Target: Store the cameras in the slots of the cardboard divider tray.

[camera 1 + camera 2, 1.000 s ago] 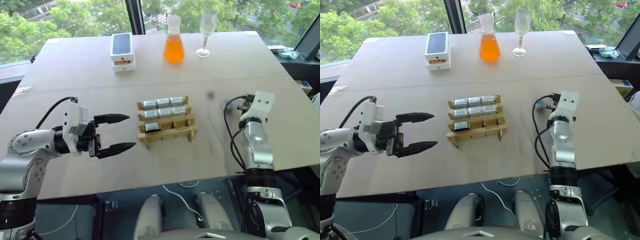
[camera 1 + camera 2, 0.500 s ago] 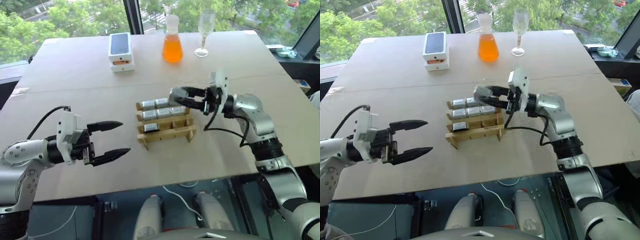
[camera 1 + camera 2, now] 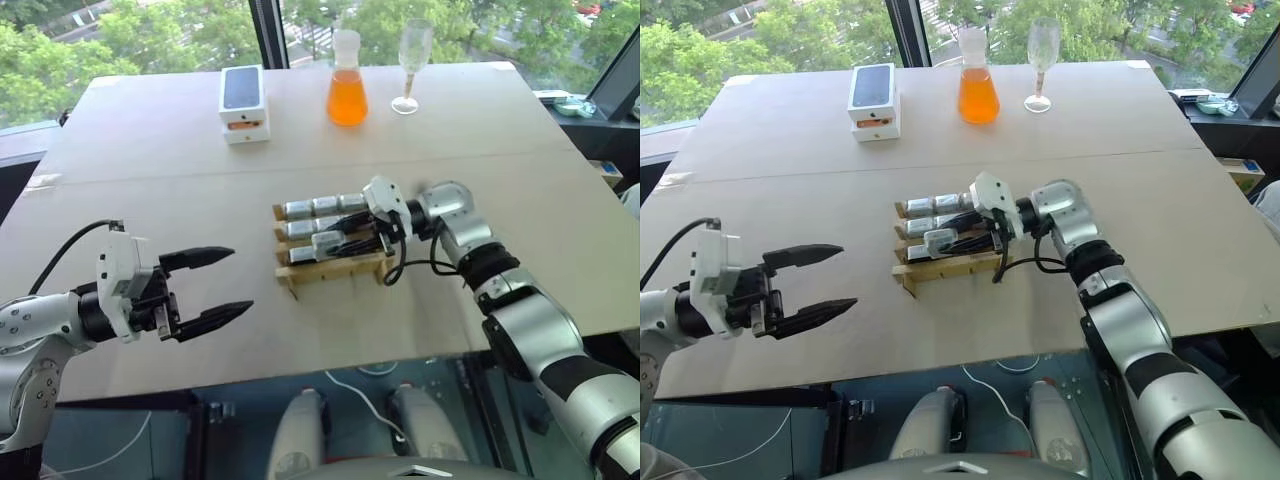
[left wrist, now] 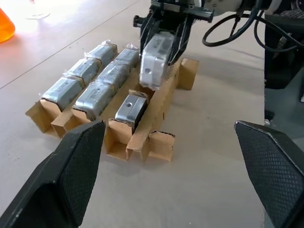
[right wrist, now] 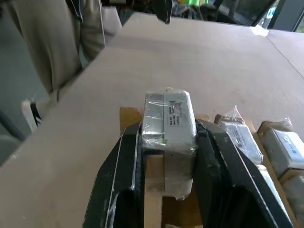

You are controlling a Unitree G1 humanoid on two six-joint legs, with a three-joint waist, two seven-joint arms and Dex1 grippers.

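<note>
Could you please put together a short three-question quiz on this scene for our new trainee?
1. True or false: the right gripper is shut on a camera.
2. Which row of the tray is that camera over? A) the far row B) the middle row C) the near row
3. Fill in: the left gripper is ____ and holds nothing.

Key: 1 true. 2 C; that row already has one camera at its left end. 3 open.
</note>
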